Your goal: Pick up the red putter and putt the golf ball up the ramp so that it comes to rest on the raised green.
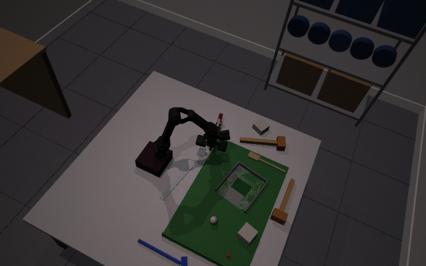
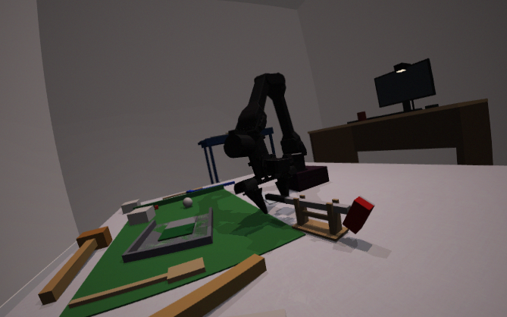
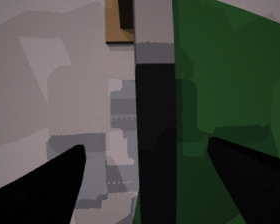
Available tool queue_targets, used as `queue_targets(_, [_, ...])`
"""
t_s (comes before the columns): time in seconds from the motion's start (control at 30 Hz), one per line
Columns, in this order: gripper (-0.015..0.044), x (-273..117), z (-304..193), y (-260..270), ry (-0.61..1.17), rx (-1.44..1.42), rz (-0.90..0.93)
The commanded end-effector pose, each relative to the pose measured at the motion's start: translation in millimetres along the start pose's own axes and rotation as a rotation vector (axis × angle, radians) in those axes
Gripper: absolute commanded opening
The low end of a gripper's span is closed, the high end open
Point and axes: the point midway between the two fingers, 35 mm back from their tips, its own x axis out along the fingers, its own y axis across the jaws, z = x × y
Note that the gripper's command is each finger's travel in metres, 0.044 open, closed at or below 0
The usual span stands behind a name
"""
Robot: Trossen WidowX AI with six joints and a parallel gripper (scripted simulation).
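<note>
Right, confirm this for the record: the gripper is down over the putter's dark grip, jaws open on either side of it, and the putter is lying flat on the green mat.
One detail is wrong. The putter is not flat on the green mat; it rests across a small wooden stand beside the mat, as the exterior view shows. The rest holds: the gripper is down over the dark grip, jaws open on either side.

The arm [image 2: 264, 117] is matt black all over, built of thick, blocky links with rounded, drum-shaped joints between them. It rises from a squat, box-shaped base [image 1: 153, 159] whose dark surface shows a faint purplish tint. The gripper [image 2: 270, 193] carries two black jaws that taper to blunt points; in the wrist view they appear as plain dark wedges. No cables, screws or markings can be made out in the dim light.
</note>
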Motion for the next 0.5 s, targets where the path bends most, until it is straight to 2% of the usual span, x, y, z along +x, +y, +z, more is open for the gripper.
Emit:
queue_targets(0.0, [0.0282, -0.7, 0.3, -0.2, 0.0, 0.0, -0.001])
queue_targets(0.33, [0.002, -0.7, 0.3, -0.2, 0.0, 0.0, -0.001])
queue_targets(0.47, [0.0, -0.7, 0.3, -0.2, 0.0, 0.0, -0.001])
